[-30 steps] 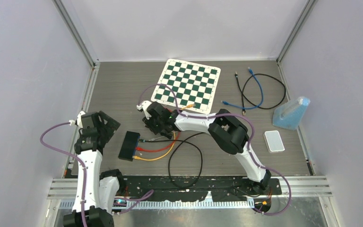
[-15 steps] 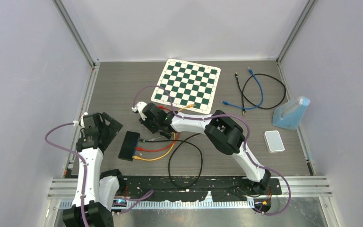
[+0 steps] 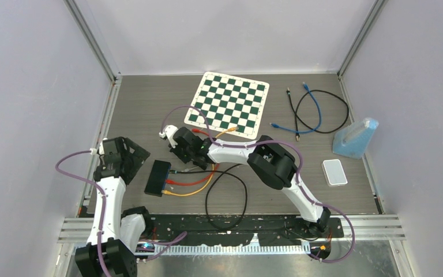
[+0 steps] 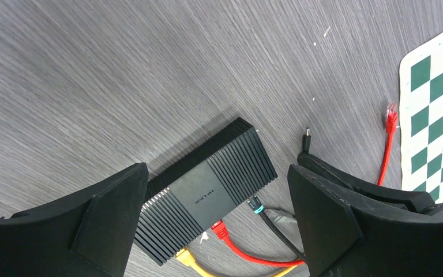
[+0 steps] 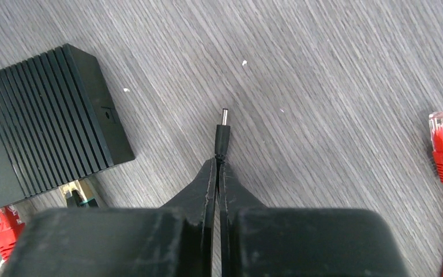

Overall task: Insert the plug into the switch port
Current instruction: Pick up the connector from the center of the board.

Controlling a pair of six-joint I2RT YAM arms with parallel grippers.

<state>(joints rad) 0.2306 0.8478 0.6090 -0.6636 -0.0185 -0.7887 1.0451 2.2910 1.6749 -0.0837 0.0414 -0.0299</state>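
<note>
Right hand point(image 5: 216, 167) shifts left and closes, fingers now clamped on black barrel plug point(image 5: 223, 135). Plug tip pokes out near switch point(image 5: 40, 115), not yet in port point(image 5: 109, 114). Left hand point(image 4: 216, 173) hovers over switch, fingers wide apart. Grasp secured; insertion pending.

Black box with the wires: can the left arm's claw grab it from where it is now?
Probably yes. The left gripper is wide open and points at the switch, with nothing between them. Its cables leave from one side only, so the fingers look free to close across it.
</note>
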